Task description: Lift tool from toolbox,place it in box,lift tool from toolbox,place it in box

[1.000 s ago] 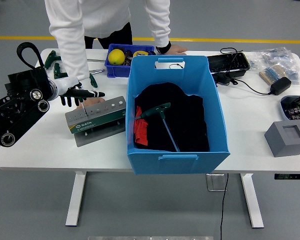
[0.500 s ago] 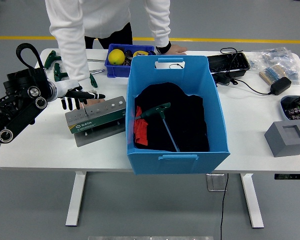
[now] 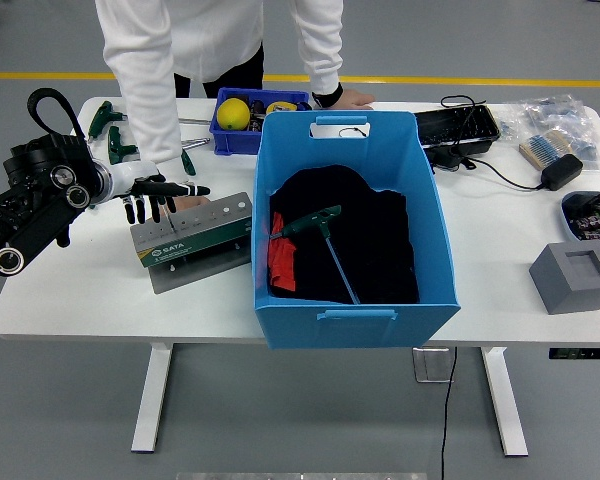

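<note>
1. Surface: one white table (image 3: pixel 90 285) on two white legs, standing on a grey floor; a yellow line runs across the floor behind the table.
2. Toolbox: one green-and-grey tool holder (image 3: pixel 192 240) sits on the table just left of the blue box (image 3: pixel 350 225). Its top face shows a row of holes.
3. Box: one large open blue box with handle slots in its near and far walls. Black cloth lines the bottom.
4. Tools in the box: one T-handle wrench (image 3: pixel 325 243) with a green grip lies on the black cloth, shaft pointing toward the near wall. A red item (image 3: pixel 282 262) lies beside it at the left wall.
5. Tools outside the box: several green-handled tools (image 3: pixel 110 135) lie at the far left of the table (partly hidden by a sleeve, so the count cannot be told).
6. Left hand (image 3: pixel 155 195): fingers spread and pointing down, closing on a tool whose thin shaft still stands in the left end of the tool holder.
7. Person: one, in white sleeves, at the far side. One hand (image 3: pixel 185 205) rests behind the tool holder, just beside the robot's fingers; the other hand (image 3: pixel 348 98) rests on the far table edge.
8. Other items: one small blue bin (image 3: pixel 250 140) holding a yellow ball (image 3: pixel 232 112); one black tray (image 3: pixel 458 128); one grey block (image 3: pixel 575 276).
</note>
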